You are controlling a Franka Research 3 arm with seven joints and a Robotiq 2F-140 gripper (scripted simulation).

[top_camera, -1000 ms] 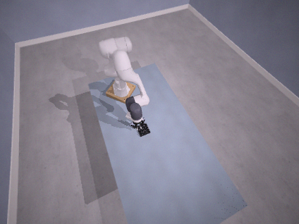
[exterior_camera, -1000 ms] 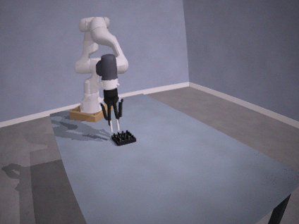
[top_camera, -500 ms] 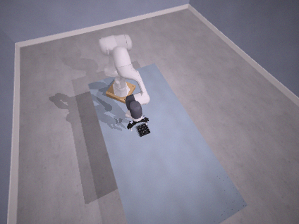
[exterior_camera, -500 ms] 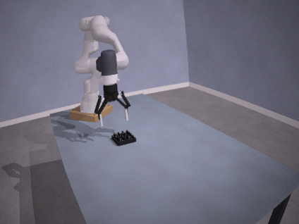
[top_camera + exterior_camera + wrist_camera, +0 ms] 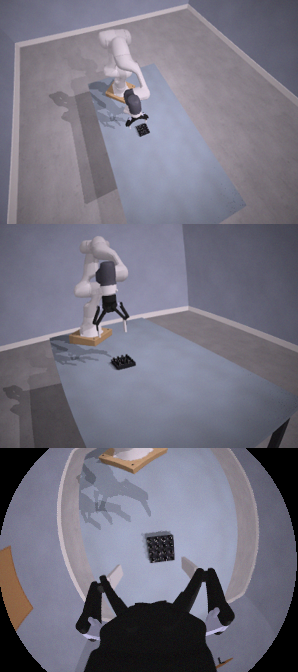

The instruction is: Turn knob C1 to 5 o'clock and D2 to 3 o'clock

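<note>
The knob box (image 5: 143,129) (image 5: 123,362) (image 5: 161,549) is seen upright on the blue table (image 5: 169,158) (image 5: 169,382) (image 5: 200,508), on the robot's side of the top and well apart from the table's far end. Its black body is topped w/ rows of small dark knobs, marked by pale flecks; names, hr marks & white lines are too small to be read, so the settings of C1 & D2 can't be told, nor can front vs. rear.

The gripper (image 5: 138,125) (image 5: 112,334) (image 5: 151,566) is held above table ht., pointed down, w/ its fingers spread wide & nothing pinched. Its pale pads (image 5: 146,121) (image 5: 126,326) (image 5: 189,567) are kept well apart from each other & clear of the box. In the wrist view, the box is framed beyond the fingertips, nearer the RH side of the pic. gap than the LH.

The white arm (image 5: 121,53) (image 5: 119,271) (image 5: 131,453) is mounted on a wooden base plate (image 5: 112,96) (image 5: 82,340) (image 5: 134,467) at the table's near end, & is bent over toward the box. Arm shadows are cast across the top beside the base. One dark table leg (image 5: 279,433) is shown at the ext. view's lower R corner.

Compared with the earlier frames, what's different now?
The gripper has risen away from the knob box and its fingers have spread wide. No object was picked up. The knob box stays in its place on the table; the knobs are too small to compare.
</note>
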